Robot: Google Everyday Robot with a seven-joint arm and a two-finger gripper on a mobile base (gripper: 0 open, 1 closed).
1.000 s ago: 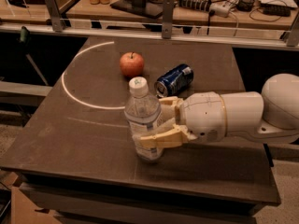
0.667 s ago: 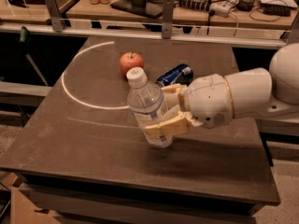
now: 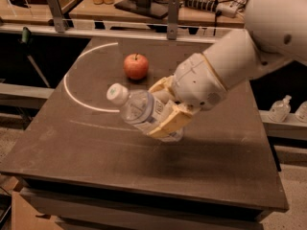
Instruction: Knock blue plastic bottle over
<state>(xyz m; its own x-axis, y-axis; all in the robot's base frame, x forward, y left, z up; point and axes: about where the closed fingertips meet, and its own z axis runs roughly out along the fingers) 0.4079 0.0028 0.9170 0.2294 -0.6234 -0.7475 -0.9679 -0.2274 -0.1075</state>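
Observation:
The blue plastic bottle [image 3: 136, 107], clear with a white cap and a printed label, is tilted far over to the left, its cap pointing left, above the dark table [image 3: 96, 147]. My gripper [image 3: 165, 107] is shut on the bottle, one tan finger [image 3: 168, 123] in front of it and the other behind. The white arm reaches in from the upper right. The bottle's base shows past the front finger.
A red apple [image 3: 136, 66] stands behind the bottle. A white arc [image 3: 72, 92] is painted on the table's left part. A rail with metal posts [image 3: 172, 13] runs along the far edge. Small bottles [image 3: 279, 110] stand on a ledge at right.
The bottle stood upright in my gripper; it has tipped over to the left with the gripper, which rotated. The dark can behind is now hidden by the arm.

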